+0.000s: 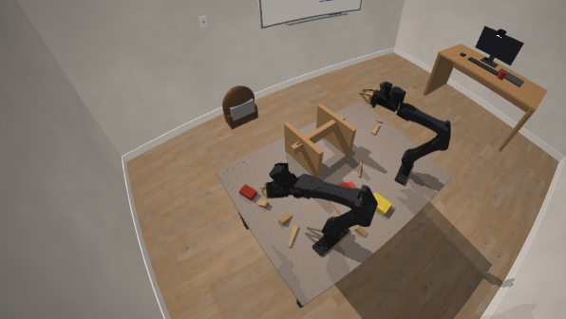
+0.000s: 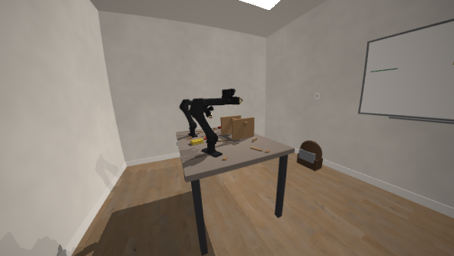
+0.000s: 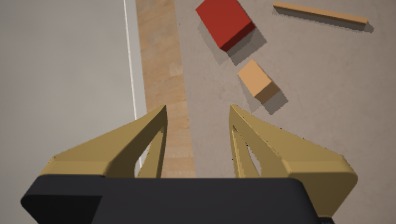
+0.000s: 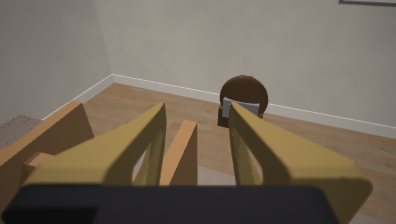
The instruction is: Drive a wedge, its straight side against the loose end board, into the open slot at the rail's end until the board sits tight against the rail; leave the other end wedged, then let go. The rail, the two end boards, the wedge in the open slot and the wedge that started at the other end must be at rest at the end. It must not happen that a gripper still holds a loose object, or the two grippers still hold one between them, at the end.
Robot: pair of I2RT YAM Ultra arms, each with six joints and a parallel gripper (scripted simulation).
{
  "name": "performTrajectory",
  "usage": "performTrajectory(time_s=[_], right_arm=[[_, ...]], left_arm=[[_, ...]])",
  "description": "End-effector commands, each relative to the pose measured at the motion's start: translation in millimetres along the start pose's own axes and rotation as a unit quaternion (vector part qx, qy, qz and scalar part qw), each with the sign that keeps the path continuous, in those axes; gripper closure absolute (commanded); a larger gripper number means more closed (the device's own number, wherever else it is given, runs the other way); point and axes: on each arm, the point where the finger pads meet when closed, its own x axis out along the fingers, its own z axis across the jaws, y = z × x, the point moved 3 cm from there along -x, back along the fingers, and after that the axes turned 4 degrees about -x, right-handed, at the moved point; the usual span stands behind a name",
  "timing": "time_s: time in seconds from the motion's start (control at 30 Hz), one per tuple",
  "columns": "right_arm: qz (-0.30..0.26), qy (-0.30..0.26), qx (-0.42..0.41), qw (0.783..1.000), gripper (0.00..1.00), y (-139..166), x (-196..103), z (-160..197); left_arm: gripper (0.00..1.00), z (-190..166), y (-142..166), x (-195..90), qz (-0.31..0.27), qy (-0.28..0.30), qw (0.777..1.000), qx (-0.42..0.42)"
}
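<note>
The red block (image 1: 248, 192) (image 3: 225, 23) is plain; the brick (image 1: 382, 203) (image 2: 196, 142), yellow.

The rail (image 1: 317, 134) spans between two upright end boards (image 1: 304, 149) (image 1: 336, 130) on the table (image 1: 266, 247) (image 2: 244, 164).
</note>
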Motion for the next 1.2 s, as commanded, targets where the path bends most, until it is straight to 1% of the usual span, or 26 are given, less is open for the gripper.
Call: performTrajectory(time_s=[0.0,0.03,0.07,0.13,0.33,0.5,0.57,0.6,0.63,0.73,0.83,1.03,1.13,1.17], right_arm=[[-0.041,0.005,-0.003,0.999,0.61,-32,-7,-3],[-0.041,0.005,-0.003,0.999,0.61,-32,-7,-3],[-0.041,0.005,-0.003,0.999,0.61,-32,-7,-3],[-0.041,0.005,-0.003,0.999,0.61,-32,-7,-3],[-0.041,0.005,-0.003,0.999,0.61,-32,-7,-3],[-0.041,0.005,-0.003,0.999,0.61,-32,-7,-3],[-0.041,0.005,-0.003,0.999,0.61,-32,-7,-3],[-0.041,0.005,-0.003,0.999,0.61,-32,-7,-3],[-0.041,0.005,-0.003,0.999,0.61,-32,-7,-3],[-0.041,0.005,-0.003,0.999,0.61,-32,-7,-3],[-0.041,0.005,-0.003,0.999,0.61,-32,-7,-3],[-0.041,0.005,-0.003,0.999,0.61,-32,-7,-3],[-0.041,0.005,-0.003,0.999,0.61,-32,-7,-3],[-0.041,0.005,-0.003,0.999,0.61,-32,-7,-3]], left_arm=[[0.58,-10,20,6,0.037,0.028,0.998,0.038],[0.58,-3,17,-1,0.032,0.019,0.998,0.047],[0.58,-13,32,7,0.055,0.041,0.996,0.054],[0.58,-18,49,12,0.084,0.059,0.992,0.069],[0.58,-26,81,7,0.126,0.102,0.980,0.115],[0.58,-41,114,5,0.166,0.160,0.962,0.150],[0.58,-41,114,5,0.166,0.160,0.962,0.150],[0.58,-35,112,-1,0.163,0.153,0.962,0.159],[0.58,-47,126,2,0.178,0.184,0.953,0.162],[0.58,-55,144,-4,0.197,0.220,0.938,0.181],[0.58,-65,158,-11,0.202,0.258,0.924,0.197],[0.58,-86,186,-28,0.211,0.342,0.887,0.226],[0.58,-87,188,-31,0.207,0.348,0.885,0.230],[0.58,-78,183,-32,0.203,0.332,0.890,0.236]])
